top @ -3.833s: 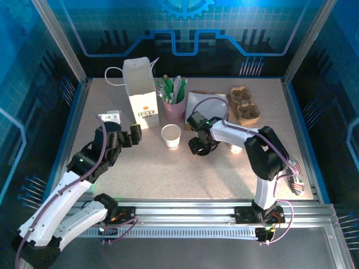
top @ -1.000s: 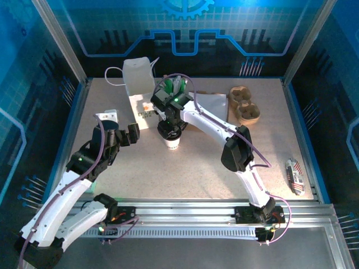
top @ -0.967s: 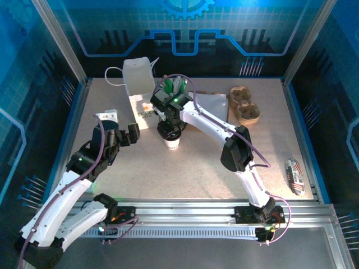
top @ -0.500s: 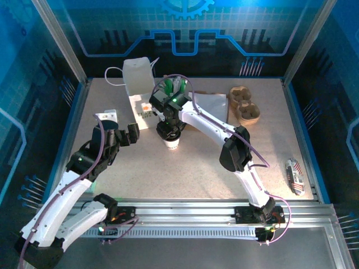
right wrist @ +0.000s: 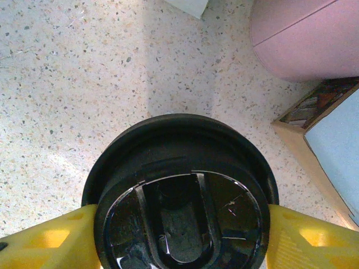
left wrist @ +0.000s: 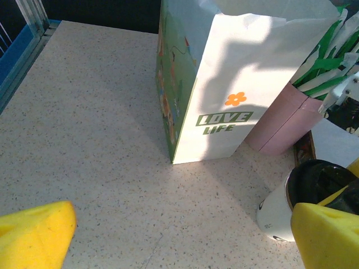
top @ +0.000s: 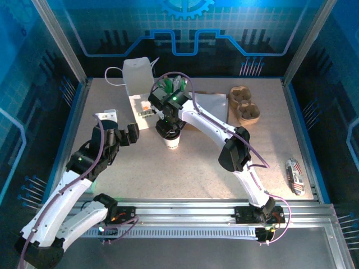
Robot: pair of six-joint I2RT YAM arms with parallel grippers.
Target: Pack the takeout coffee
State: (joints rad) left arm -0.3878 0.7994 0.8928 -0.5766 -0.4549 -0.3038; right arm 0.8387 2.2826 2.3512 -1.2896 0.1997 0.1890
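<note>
Your right claw grips the black lid atop the white cup; your left claw stands wide, near the paper bag.

A speckled beige desk sits inside blue circuit-pattern wall panels framed by aluminium posts.

Right gripper shifted from centre-right of frame to upper centre, over white paper cup. Black lid now on cup, between the fingers.
</note>
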